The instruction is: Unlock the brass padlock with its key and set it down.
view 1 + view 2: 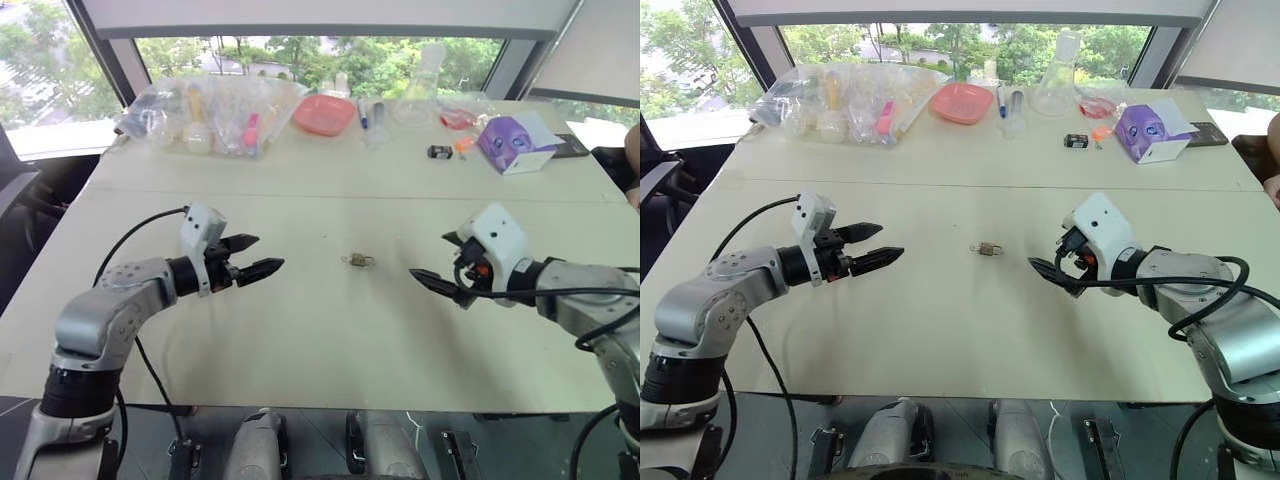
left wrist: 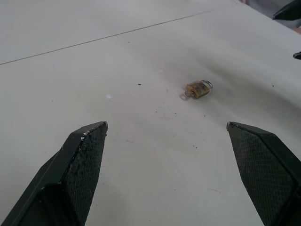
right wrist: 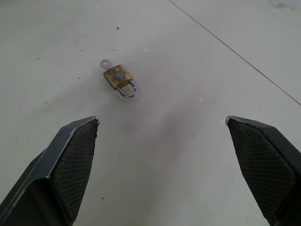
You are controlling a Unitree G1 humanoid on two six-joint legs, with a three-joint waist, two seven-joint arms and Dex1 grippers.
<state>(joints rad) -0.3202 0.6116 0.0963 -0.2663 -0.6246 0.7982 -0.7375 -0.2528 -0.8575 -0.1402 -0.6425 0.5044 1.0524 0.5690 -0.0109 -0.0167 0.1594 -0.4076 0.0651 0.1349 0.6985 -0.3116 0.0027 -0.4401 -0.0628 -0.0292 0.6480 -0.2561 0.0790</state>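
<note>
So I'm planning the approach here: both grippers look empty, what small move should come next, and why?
Probably ease the right gripper forward and down toward the brass padlock. It lies flat on the table between both open grippers, untouched, with the key seemingly projecting from its body. The left gripper hovers equally clear.

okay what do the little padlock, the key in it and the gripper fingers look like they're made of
Brass padlock: body looks like dull, tarnished yellow metal, likely brass; shackle a shiny silvery metal loop.
Key: thin silvery metal, judging by its pale sheen.
Right gripper's fingers: matte black with cross-hatched pads, probably plastic or rubber.
</note>
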